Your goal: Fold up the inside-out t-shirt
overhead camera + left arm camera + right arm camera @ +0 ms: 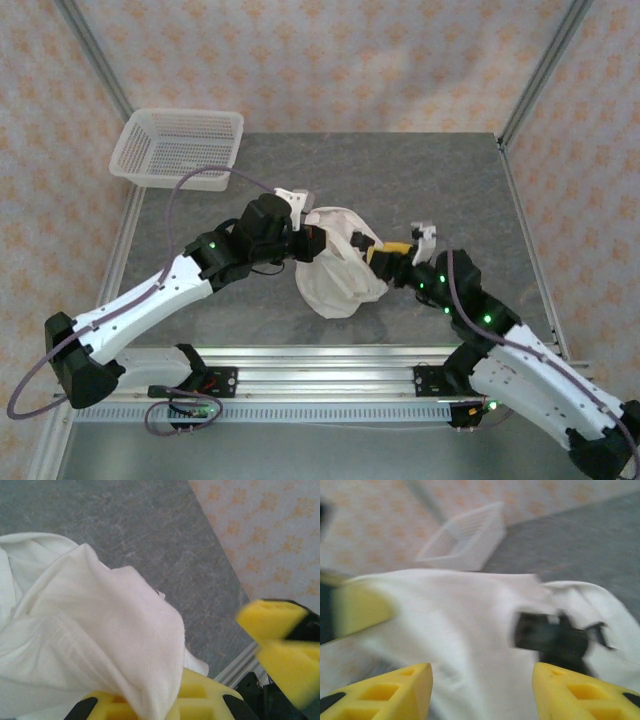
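You have no fold done yet: the wrinkled cream-white cloth t-shirt (340, 265) is a bunched lump in the middle of the grey table (420, 180), your left pincer (310, 241) pinches it, your right pincer (480, 685) is spread wide at it, so all the folding is left.

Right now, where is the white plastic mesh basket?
In the top view, the white plastic mesh basket sits at the far left corner of the grey table, apart from the bunched cream-white t-shirt.
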You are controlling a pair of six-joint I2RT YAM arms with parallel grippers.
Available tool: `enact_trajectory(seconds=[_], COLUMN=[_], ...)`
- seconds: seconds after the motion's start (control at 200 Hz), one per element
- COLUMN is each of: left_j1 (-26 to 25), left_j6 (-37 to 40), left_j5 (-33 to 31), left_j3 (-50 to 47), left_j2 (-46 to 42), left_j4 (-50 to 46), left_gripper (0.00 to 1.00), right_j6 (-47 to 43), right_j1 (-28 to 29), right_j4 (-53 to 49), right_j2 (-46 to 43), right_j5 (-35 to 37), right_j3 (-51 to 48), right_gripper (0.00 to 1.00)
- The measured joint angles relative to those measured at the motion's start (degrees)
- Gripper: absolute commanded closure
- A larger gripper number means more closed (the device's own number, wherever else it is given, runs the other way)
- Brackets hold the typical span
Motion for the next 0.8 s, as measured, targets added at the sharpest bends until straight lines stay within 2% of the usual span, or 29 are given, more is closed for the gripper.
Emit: enact_trajectory(seconds=[0.11, 0.19, 0.22, 0.3, 0.33, 0.385, 0.475, 0.54, 0.711, 0.801], left_j1=[0.02, 0.02, 0.02, 0.02, 0.13, 0.55, 2.25, 3.98, 8.63, 12.74], left_j6=[0.0, 0.02, 0.04, 0.35, 0.44, 0.83, 2.03, 3.02, 5.66, 7.34], left_j5=[0.66, 0.68, 0.66, 0.28, -0.07, -0.98, -2.21, -2.64, -2.67, -1.49], left_j3=[0.0, 0.0, 0.02, 0.15, 0.31, 0.87, 2.03, 2.67, 4.76, 6.62], left_j2=[0.68, 0.79, 0.79, 0.76, 0.76, 0.76, 0.74, 0.74, 1.49, 4.35], left_j4=[-0.28, -0.57, -0.74, -1.62, -2.23, -3.76, -5.97, -6.75, -8.87, -9.07], left_gripper=[1.0, 1.0, 1.0, 1.0, 1.0, 1.0, 1.0, 1.0, 1.0, 1.0], right_j6=[-5.46, -10.08, -10.95, -12.46, -12.39, -12.94, -13.14, -12.72, -9.92, -5.92], right_j1=[9.86, 14.08, 14.73, 14.67, 14.01, 12.5, 10.49, 10.34, 10.29, 9.53], right_j4=[3.04, 2.84, 2.71, 2.1, 1.14, -0.04, 0.57, 1.09, -0.81, 1.4], right_j2=[3.37, 11.37, 14.78, 21.53, 22.49, 22.38, 18.8, 15.87, 14.97, 12.57], right_j5=[7.1, 14.49, 18.18, 28.39, 30.38, 31.8, 27.54, 22.14, 8.2, -0.94], right_j3=[0.17, 2.03, 2.95, 3.76, 3.72, 3.17, 1.2, -0.66, -1.22, -1.18], right_gripper=[0.28, 0.26, 0.29, 0.46, 0.52, 0.57, 0.77, 1.0, 1.0, 1.0])
